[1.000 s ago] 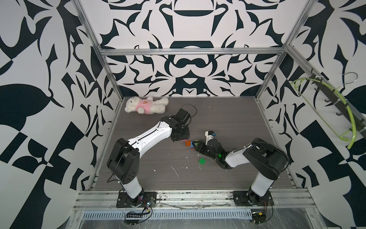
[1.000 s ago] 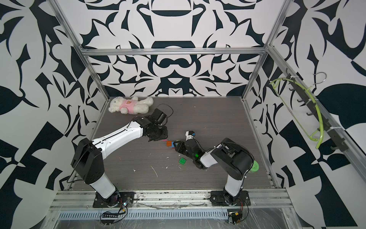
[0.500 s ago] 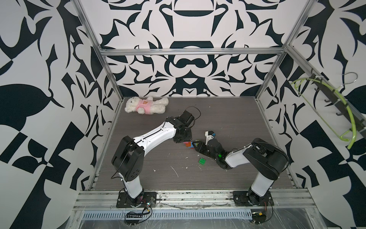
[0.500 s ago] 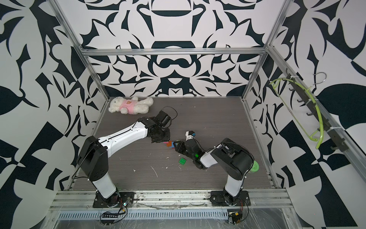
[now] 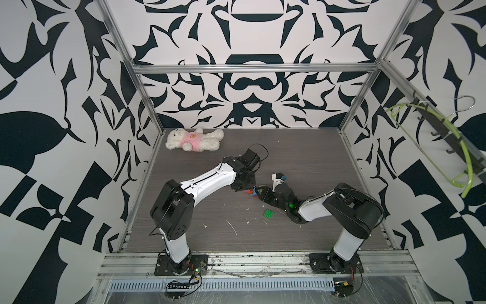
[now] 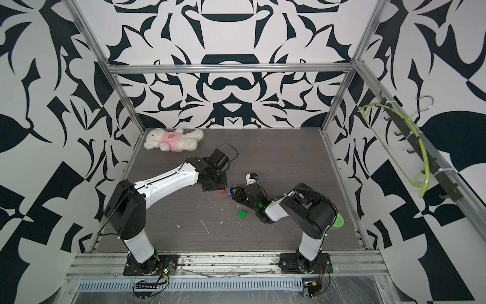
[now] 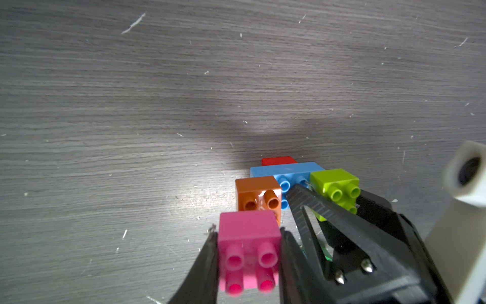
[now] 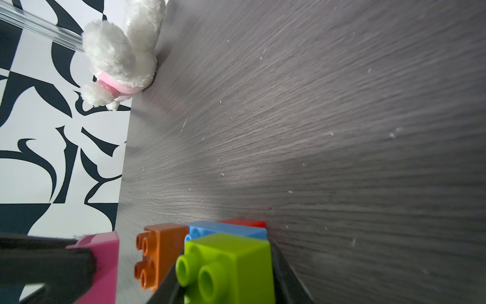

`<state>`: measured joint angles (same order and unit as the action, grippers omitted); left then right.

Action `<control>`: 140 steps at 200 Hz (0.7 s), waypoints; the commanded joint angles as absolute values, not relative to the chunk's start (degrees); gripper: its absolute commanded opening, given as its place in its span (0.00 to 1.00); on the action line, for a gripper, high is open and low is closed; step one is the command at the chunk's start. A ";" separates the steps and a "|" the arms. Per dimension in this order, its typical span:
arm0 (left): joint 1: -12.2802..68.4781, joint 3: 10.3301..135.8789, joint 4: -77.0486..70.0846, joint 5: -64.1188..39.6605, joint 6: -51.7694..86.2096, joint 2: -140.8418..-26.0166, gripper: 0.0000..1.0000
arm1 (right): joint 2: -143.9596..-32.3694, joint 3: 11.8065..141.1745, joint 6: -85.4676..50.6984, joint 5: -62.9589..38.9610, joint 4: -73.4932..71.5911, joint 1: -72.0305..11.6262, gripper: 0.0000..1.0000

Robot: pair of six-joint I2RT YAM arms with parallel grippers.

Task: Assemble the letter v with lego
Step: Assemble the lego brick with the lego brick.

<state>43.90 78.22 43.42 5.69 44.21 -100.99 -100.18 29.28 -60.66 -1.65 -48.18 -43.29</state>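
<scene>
table (image 7: 131, 105) | L gripper (image 7: 249, 235) pinches pink brick (image 7: 248, 263) | R gripper (image 8: 226, 276) pinches lime brick (image 8: 244, 252) | red brick (image 7: 278, 160) half-hid

Pink brick (image 7: 249, 237), orange brick (image 7: 257, 194), lime-green brick (image 7: 334, 181) — grey woodgrain table (image 7: 131, 105).

Black-white patterned walls (image 5: 252, 39), grey woodgrain floor (image 5: 302, 158)

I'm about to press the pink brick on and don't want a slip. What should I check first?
1. Left claw shut on pink brick: ok.
2. Right claw shut on lime brick: ok.
3. Pink brick joined to orange brick: not ok, a gap shows in the right wrist view.
4. Studs lined up for joining: cannot tell.
5. Loose green brick apart from both claws: ok.
</scene>
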 commanded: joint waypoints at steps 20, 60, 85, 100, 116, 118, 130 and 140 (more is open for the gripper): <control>44.04 76.83 43.50 7.74 44.99 -101.94 0.08 | -99.76 30.11 -61.31 -1.17 -46.32 -43.58 0.31; 44.21 76.86 42.71 7.73 45.26 -102.38 0.08 | -99.98 30.31 -61.34 -1.31 -46.47 -43.54 0.31; 44.47 77.00 42.63 7.95 45.35 -102.82 0.08 | -100.11 30.29 -61.38 -1.32 -46.51 -43.59 0.31; 44.56 77.25 42.71 8.26 45.35 -103.17 0.08 | -100.24 30.34 -61.51 -1.45 -46.58 -43.59 0.31; 44.56 77.60 42.89 8.35 45.35 -103.69 0.08 | -100.41 30.33 -61.60 -1.46 -46.84 -43.59 0.30; 44.63 77.65 42.89 8.35 45.35 -103.73 0.08 | -100.45 30.33 -61.59 -1.49 -46.91 -43.59 0.30; 44.80 77.93 42.93 8.35 45.25 -104.04 0.08 | -100.54 30.32 -61.59 -1.54 -46.85 -43.58 0.30; 44.91 78.09 43.06 8.44 45.26 -104.23 0.08 | -100.55 30.25 -61.68 -1.49 -47.10 -43.56 0.30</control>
